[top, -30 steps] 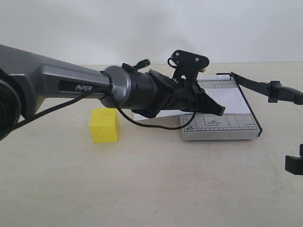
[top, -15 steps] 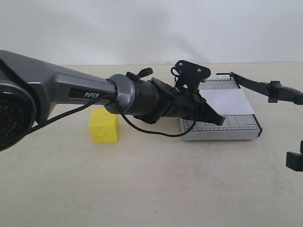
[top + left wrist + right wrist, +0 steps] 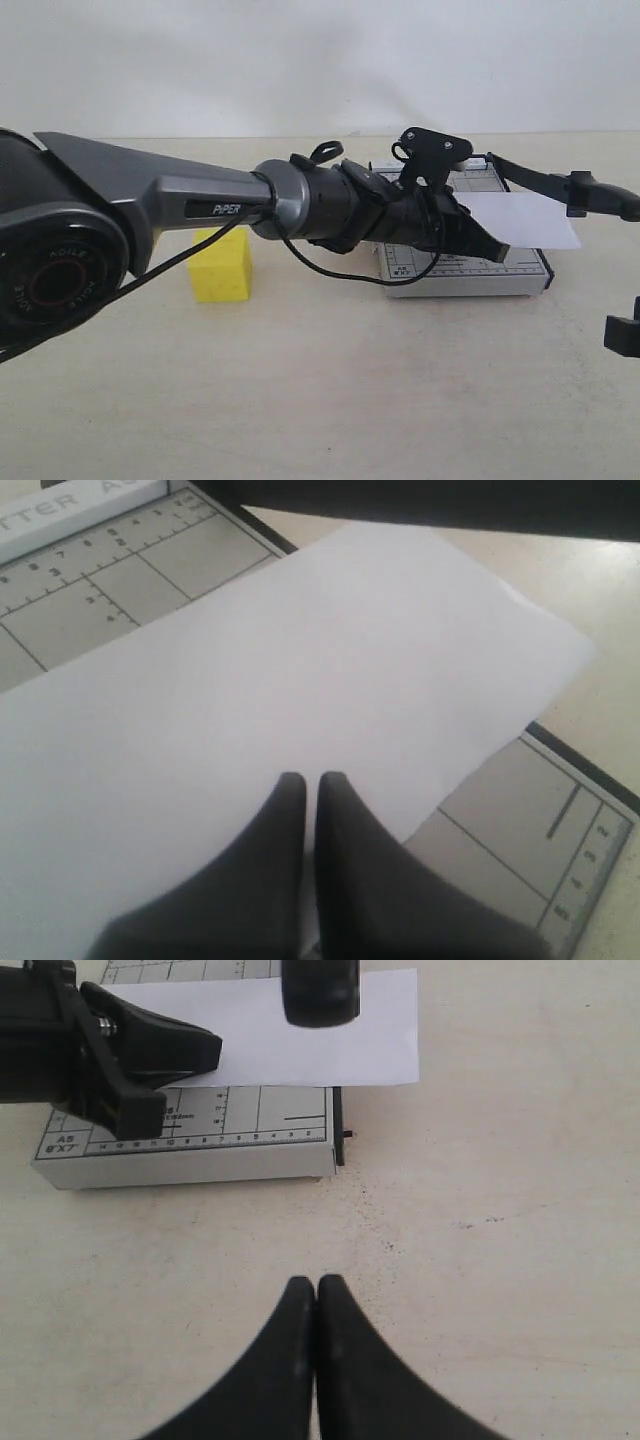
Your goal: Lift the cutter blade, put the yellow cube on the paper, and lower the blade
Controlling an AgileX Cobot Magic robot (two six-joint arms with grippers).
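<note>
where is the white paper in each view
exterior: the paper lies on the cutter board, one end past its right edge
left wrist: the paper covers the cutter board, just ahead of the left gripper
right wrist: the paper crosses the cutter board, one end overhanging
shared landmark: the cutter board's ruled markings

A grey gridded cutter board [image 3: 520,268] sits on the beige desk [image 3: 320,400] toward two o'clock; a plain white wall [image 3: 300,60] rises at twelve.
</note>
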